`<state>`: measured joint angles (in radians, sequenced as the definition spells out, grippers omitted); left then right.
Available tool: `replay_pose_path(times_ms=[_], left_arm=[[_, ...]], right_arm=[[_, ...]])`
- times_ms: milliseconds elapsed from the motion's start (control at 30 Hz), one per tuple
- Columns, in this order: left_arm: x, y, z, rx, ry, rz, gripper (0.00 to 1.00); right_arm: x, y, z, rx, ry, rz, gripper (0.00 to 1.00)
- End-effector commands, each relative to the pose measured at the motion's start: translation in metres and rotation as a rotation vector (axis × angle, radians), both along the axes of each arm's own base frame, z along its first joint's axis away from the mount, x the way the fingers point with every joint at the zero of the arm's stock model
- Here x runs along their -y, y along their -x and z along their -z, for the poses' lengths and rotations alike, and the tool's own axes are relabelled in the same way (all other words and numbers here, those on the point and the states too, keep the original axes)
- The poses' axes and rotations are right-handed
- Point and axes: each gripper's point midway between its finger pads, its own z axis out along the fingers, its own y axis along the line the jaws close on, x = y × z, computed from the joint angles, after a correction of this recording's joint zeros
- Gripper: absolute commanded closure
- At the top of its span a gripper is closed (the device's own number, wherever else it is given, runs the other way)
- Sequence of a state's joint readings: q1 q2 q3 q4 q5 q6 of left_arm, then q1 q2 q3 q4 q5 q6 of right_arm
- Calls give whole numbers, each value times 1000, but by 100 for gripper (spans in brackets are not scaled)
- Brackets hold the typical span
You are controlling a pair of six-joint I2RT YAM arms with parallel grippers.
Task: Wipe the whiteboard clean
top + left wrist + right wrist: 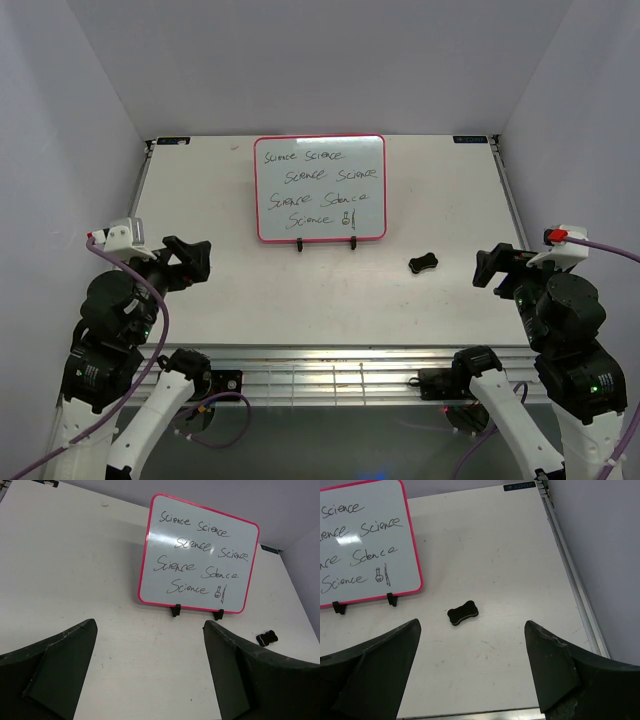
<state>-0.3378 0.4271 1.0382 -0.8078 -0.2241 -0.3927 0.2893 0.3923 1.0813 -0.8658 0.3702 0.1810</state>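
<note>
Toward the upper middle of the overhead view, the whiteboard (320, 188) stands tilted back on the pale table (250, 300), propped on a thin stand of which two small black feet (298, 245) show under its lower edge. Its frame is pink-red with rounded corners. Black handwriting covers the white face: four lines of the word "Science", seven in all (the bottom line ends in a small doodle that looks like a flask and a stick). None of the writing looks smudged.

Below and to the right of the board, apart from it, a small black bone-shaped eraser (424, 264) lies flat on the table. In the right wrist view it sits near the middle of the frame, just above the gap between the two dark fingers (380, 670).

At the lower left of the overhead view, the left gripper (200, 258) hovers over the table, pointing toward the board. Its jaws are spread wide with nothing between them, and in its own wrist view the board fills the upper middle of the frame. At the lower right, the right gripper (487, 268) also has its jaws wide apart and empty, with the eraser lying to its left, near but not touching. Neither gripper touches the board.
</note>
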Motion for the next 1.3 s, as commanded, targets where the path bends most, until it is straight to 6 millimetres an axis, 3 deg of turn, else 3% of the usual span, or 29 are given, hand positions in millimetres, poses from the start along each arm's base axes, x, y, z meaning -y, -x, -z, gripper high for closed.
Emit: replay_pose_path(times_ms=[0,200,333,400,467,500,533,567,600,633,667,700,733,767,833,867,967,1033,1067,1100,1133,1167,1267], left_arm=[[10,-3,3,-17,-6,50,2],[12,-11,19,-90,-5,37,2],[20,-27,21,-70,-11,55,2],[38,-43,12,-34,-19,131,2],[72,-54,1,-3,-19,303,2],[88,-75,18,-88,-27,352,2],[102,-84,22,-116,-25,412,2],[124,-89,6,-75,-30,540,2],[136,-108,20,-114,-32,590,2],[142,-117,18,-91,-16,641,2],[157,-116,2,-17,46,799,2],[134,-137,2,-24,111,781,2],[128,-159,20,-91,200,824,2],[103,-175,4,-59,256,829,3],[82,-206,19,-72,230,780,2],[62,-226,27,-23,113,702,2],[42,-249,64,-15,78,698,2],[41,-255,72,-21,145,771,2],[40,-264,96,-73,197,782,2],[42,-269,104,-91,217,802,2],[47,-272,96,-87,239,870,2],[48,-281,117,-140,295,890,2],[60,-289,120,-155,335,1005,2]], right_arm=[[-5,-4,0,10,-7,-20,10],[-7,-2,-3,56,-46,-25,10],[-31,-6,-3,51,-34,-168,10],[-30,-10,3,22,-47,-147,10],[-33,-13,0,50,-48,-159,10],[-36,-12,-3,73,-51,-177,10],[-46,-8,-8,105,-58,-247,10],[-53,-8,-7,116,-45,-292,10],[-60,-8,-11,137,-47,-331,10],[-71,-5,-11,135,-57,-396,10],[-76,-4,-8,124,-62,-421,10],[-80,-4,-6,117,-66,-444,10],[-87,-3,-3,98,-74,-482,10],[-90,-3,0,83,-78,-498,10],[-97,0,8,44,-84,-539,10],[-98,2,10,34,-87,-553,10],[-107,9,18,26,-96,-613,10],[-110,11,21,29,-97,-636,10],[-110,12,20,33,-96,-640,10],[-111,13,20,36,-95,-643,10],[-111,15,17,45,-86,-652,10],[-110,17,17,42,-81,-654,10],[-109,20,15,55,-71,-660,10]])
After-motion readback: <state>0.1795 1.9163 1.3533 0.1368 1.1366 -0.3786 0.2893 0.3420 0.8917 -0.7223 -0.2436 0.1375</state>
